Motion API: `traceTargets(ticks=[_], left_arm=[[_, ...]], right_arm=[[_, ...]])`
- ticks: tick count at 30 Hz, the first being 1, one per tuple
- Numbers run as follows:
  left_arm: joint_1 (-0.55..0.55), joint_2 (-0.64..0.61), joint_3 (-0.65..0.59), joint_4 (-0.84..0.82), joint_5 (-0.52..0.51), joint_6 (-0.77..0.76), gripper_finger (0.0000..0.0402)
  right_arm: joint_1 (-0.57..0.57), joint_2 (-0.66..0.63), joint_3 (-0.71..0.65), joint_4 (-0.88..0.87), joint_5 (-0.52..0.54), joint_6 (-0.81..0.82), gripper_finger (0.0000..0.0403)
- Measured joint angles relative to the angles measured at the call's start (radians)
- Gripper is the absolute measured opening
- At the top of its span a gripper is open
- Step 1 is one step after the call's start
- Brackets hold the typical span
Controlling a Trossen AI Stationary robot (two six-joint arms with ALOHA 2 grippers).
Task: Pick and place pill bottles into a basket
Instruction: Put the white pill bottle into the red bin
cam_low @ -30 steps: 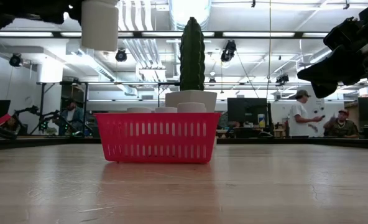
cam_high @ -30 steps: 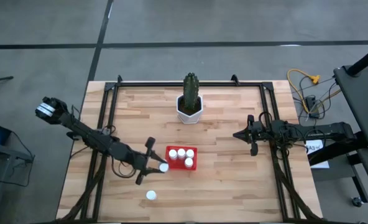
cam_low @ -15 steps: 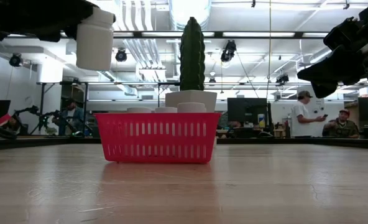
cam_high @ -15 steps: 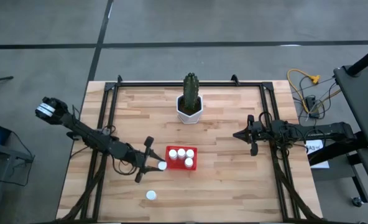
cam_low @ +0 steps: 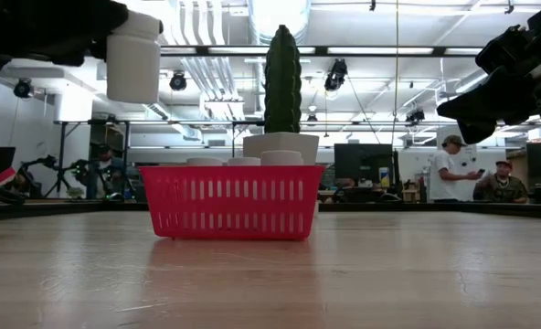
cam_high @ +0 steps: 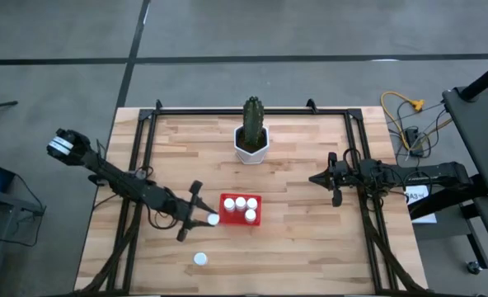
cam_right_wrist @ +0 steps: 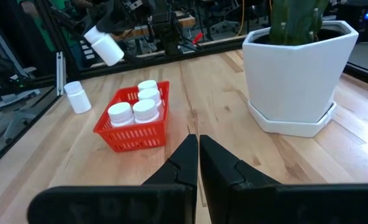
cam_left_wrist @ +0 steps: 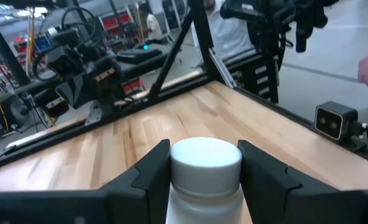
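Four pill bottles [cam_high: 240, 207] sit in the red basket [cam_high: 255, 219]; the left gripper [cam_high: 204, 219] grasps a fifth at its nine o'clock, off the table. Another bottle [cam_high: 199, 258] stands at seven o'clock. Right gripper [cam_high: 323, 178] clenched, three o'clock.

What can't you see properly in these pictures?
- Low view: the left hand holding the small white plastic pill bottle is cut off by the top edge.
- Low view: the bottles inside the bright red plastic basket show only their caps; its wall hides the rest.
- Left wrist view: the held bottle's lower body is cut off by the bottom edge.
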Motion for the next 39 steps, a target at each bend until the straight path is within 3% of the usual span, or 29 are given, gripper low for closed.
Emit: traceTargets(ticks=[7,12,27,33,39], left_arm=[[0.023,0.0,-0.075,0.114,0.022,-0.023,0.014],[0.047,0.0,-0.08,0.123,0.078,-0.043,0.014],[0.049,0.002,-0.11,0.249,0.106,-0.047,0.014],[0.05,0.058,-0.105,0.273,0.107,-0.049,0.014],[0.051,0.159,-0.11,0.444,0.116,-0.047,0.014]], right_arm=[[0.0,0.0,0.0,0.0,0.0,0.001,0.0009],[0.0,0.0,0.0,0.0,0.0,0.001,0.0008],[0.0,0.0,0.0,0.0,0.0,0.002,0.0009],[0.0,0.0,0.0,0.0,0.0,0.001,0.0009],[0.0,0.0,0.0,0.0,0.0,0.0,0.0008]])
